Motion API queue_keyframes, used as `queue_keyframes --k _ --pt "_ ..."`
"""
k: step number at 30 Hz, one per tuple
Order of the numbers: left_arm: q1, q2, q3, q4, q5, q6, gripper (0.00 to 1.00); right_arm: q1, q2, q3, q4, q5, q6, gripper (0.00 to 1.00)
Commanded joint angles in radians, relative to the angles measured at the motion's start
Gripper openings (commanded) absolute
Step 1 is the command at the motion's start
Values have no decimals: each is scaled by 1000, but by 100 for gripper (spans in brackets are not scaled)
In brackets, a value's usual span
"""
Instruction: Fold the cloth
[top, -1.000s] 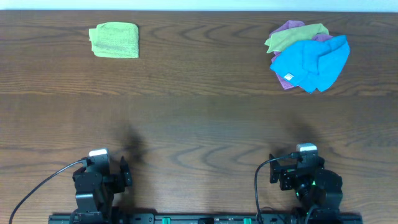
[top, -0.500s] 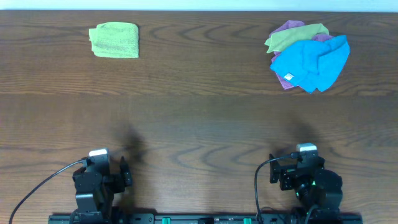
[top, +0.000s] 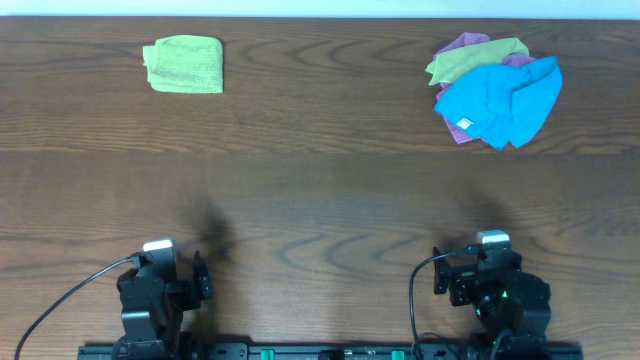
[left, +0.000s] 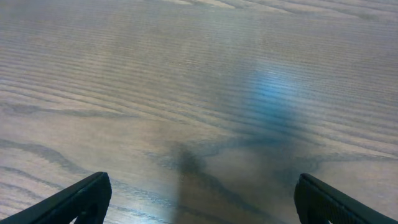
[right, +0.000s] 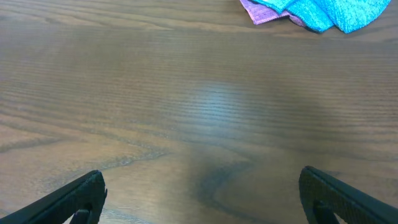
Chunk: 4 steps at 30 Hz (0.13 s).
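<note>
A pile of crumpled cloths lies at the far right of the table: a blue cloth (top: 503, 100) on top, a light green cloth (top: 470, 58) and a purple cloth (top: 462, 44) under it. The blue cloth's edge also shows at the top of the right wrist view (right: 329, 11). A folded green cloth (top: 185, 65) lies at the far left. My left gripper (left: 199, 198) is open and empty over bare wood at the near left. My right gripper (right: 202, 198) is open and empty at the near right.
The wooden table (top: 320, 190) spans the whole view. Both arm bases, the left arm (top: 160, 295) and the right arm (top: 495, 290), sit at the near edge with cables beside them.
</note>
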Motion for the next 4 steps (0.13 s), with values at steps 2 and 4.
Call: queue_keyframes --k 2,4 --pt "-5 -8 -45 -42 -21 -17 96 4 -11 -14 -3 10 -15 99" --pt "-5 -8 -45 -42 -21 -18 96 4 -11 -14 -3 10 -15 99"
